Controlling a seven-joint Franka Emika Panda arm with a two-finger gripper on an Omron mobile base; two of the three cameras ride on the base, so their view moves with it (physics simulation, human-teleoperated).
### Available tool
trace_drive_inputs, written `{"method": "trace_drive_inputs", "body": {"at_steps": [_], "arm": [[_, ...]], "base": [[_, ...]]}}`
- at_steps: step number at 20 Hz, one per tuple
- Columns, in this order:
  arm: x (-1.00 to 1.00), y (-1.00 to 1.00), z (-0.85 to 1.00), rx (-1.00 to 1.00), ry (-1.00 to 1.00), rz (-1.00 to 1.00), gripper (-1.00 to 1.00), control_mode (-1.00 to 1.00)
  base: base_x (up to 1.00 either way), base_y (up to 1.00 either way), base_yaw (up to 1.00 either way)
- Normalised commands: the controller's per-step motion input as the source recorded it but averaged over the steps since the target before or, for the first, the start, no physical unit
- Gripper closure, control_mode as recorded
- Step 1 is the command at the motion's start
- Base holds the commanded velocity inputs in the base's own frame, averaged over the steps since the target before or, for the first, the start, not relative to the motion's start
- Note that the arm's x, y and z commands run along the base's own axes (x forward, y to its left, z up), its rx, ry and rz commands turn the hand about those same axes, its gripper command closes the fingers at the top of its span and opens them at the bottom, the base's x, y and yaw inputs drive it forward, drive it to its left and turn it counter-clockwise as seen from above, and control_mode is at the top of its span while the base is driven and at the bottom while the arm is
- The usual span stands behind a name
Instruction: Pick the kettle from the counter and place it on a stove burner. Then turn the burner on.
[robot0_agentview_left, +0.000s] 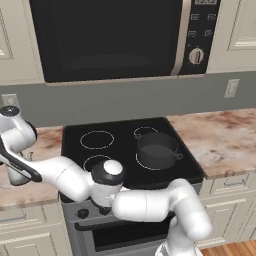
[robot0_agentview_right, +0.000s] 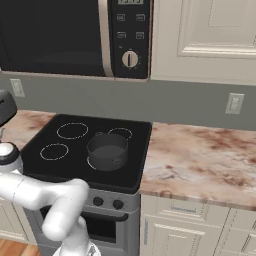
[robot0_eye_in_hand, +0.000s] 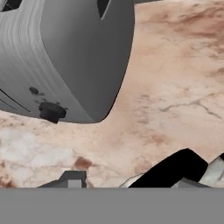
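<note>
The kettle (robot0_agentview_left: 15, 177) stands on the pinkish-beige counter (robot0_agentview_left: 47, 142) left of the cooktop, mostly covered by my hand. In the hand view its black arched handle (robot0_eye_in_hand: 173, 168) curves up at the bottom edge, with silver body (robot0_eye_in_hand: 214, 171) beside it. My gripper (robot0_eye_in_hand: 130, 180) is open just above the kettle, and the handle lies between the tips, closer to the right one. I cannot tell whether they touch. From the left base camera, the gripper (robot0_agentview_left: 18, 167) points down at the far left. A free stove burner (robot0_agentview_left: 97, 139) (robot0_agentview_right: 72, 130) is at the back left.
A dark grey two-handled pot (robot0_agentview_left: 157, 150) (robot0_agentview_right: 107, 151) sits on the large front-right ring. A grey toaster (robot0_eye_in_hand: 74, 57) with a black knob stands close beside the kettle. The stove's knobs (robot0_agentview_right: 98, 201) line its front panel. A microwave (robot0_agentview_left: 115, 37) hangs above. My forearm crosses the front-left burner (robot0_agentview_left: 96, 161).
</note>
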Motion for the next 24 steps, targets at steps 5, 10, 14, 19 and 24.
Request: {"method": "trace_drive_inputs", "body": {"at_steps": [5,10,14,19,24], "arm": [[-0.10,0.00,-0.06,0.00,0.00,0.00,1.00,-1.00],[-0.39,-0.01,0.03,0.00,-0.23,0.00,1.00,-1.00],[-0.73,-0.28,0.04,-0.05,-0.43,0.00,1.00,-1.00],[-0.94,-0.70,0.00,-0.01,-0.44,0.00,1.00,-1.00],[-0.63,-0.91,0.11,0.01,-0.24,-0.04,1.00,-1.00]], "base": [[0.00,0.00,0.00],[0.00,0.00,0.00],[0.00,0.00,0.00],[0.00,0.00,0.00],[0.00,0.00,0.00]]}}
